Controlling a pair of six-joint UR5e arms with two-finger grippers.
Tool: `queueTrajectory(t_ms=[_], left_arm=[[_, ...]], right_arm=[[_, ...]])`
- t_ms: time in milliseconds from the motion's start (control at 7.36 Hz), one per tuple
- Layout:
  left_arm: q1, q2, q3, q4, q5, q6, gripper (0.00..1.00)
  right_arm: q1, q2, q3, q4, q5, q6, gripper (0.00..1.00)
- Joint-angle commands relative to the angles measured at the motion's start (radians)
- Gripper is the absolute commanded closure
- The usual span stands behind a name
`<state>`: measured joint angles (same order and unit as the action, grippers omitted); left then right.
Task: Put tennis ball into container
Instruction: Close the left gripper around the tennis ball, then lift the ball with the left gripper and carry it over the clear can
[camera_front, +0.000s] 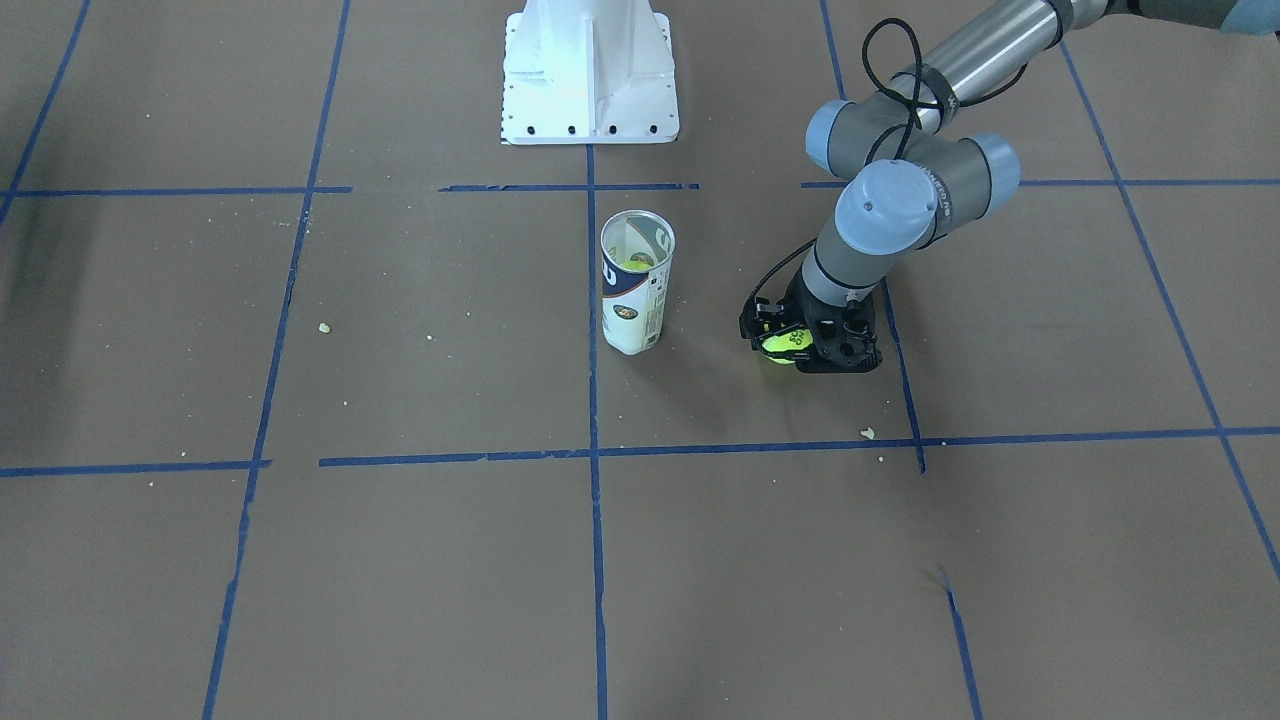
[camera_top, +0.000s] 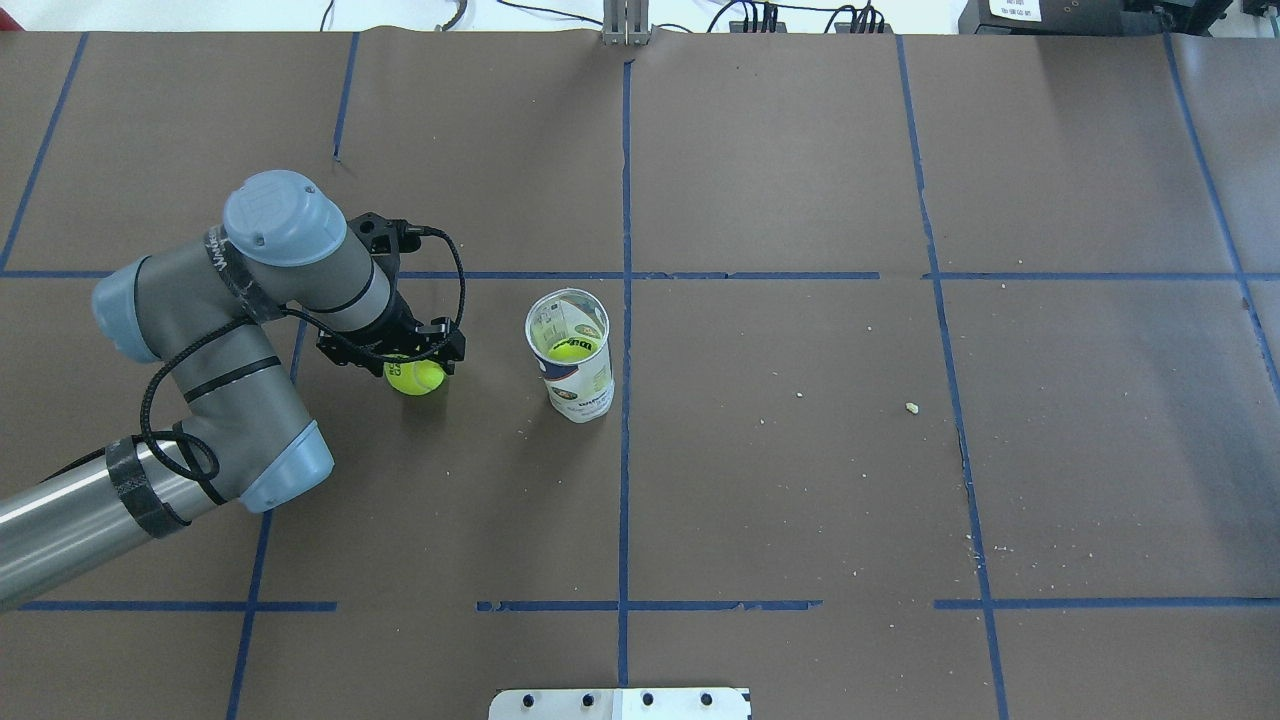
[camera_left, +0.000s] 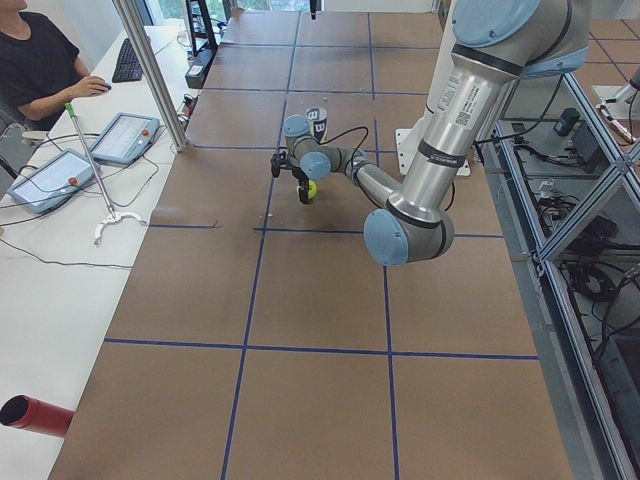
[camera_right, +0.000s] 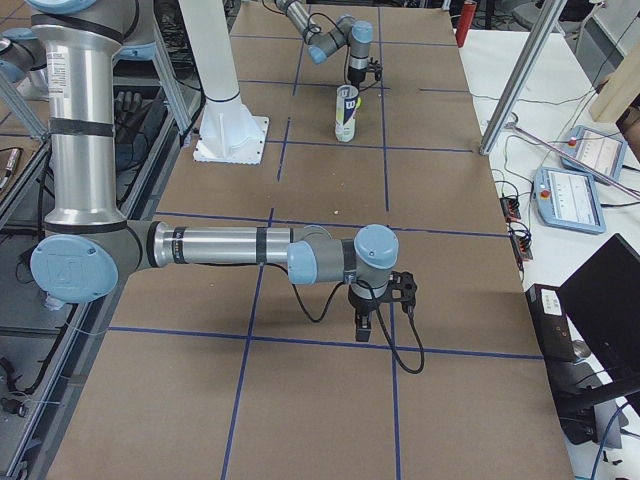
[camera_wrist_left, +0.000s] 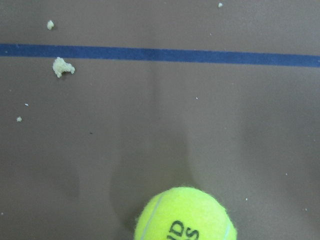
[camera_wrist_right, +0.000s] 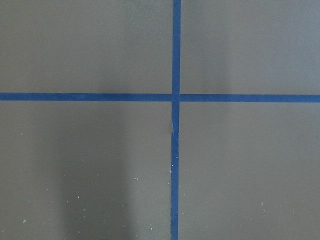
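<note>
Beside the tube (camera_top: 570, 370), the left gripper (camera_front: 785, 350) straddles the ball (camera_top: 415, 377) at table level; can't tell if it's clamped. Lift, carry and drop remain. A second ball (camera_top: 568, 349) sits inside the tube. The right gripper (camera_right: 375, 318) is well apart, fully open.

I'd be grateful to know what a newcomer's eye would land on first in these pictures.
The bright yellow-green tennis ball stands out first, tucked at the left gripper low over the brown table, on the robot's left side. Beside it, near the central blue tape line, the clear container stands upright and open, with another ball already inside. The white pedestal sits at the robot's edge of the table.
</note>
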<state>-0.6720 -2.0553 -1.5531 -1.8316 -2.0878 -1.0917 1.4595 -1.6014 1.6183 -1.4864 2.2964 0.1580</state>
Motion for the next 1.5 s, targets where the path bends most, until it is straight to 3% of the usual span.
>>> queueTrajectory(t_ms=[0, 136, 680, 951, 1087, 1359], left_arm=[[-0.003, 0.0, -0.024, 0.002, -0.002, 0.001, 1.0], [-0.011, 0.01, -0.075, 0.021, -0.003, 0.001, 1.0], [-0.173, -0.032, -0.439, 0.568, -0.008, 0.139, 1.0], [-0.204, -0.098, -0.562, 0.78, -0.023, 0.139, 1.0], [-0.204, -0.159, -0.58, 0.864, -0.062, 0.138, 1.0], [-0.198, -0.277, -0.504, 0.891, -0.122, 0.052, 1.0]], right_arm=[[0.001, 0.0, 0.0, 0.0, 0.0, 0.0, 0.0], [0.001, 0.0, 0.0, 0.0, 0.0, 0.0, 0.0], [0.001, 0.0, 0.0, 0.0, 0.0, 0.0, 0.0], [0.001, 0.0, 0.0, 0.0, 0.0, 0.0, 0.0], [0.001, 0.0, 0.0, 0.0, 0.0, 0.0, 0.0], [0.001, 0.0, 0.0, 0.0, 0.0, 0.0, 0.0]])
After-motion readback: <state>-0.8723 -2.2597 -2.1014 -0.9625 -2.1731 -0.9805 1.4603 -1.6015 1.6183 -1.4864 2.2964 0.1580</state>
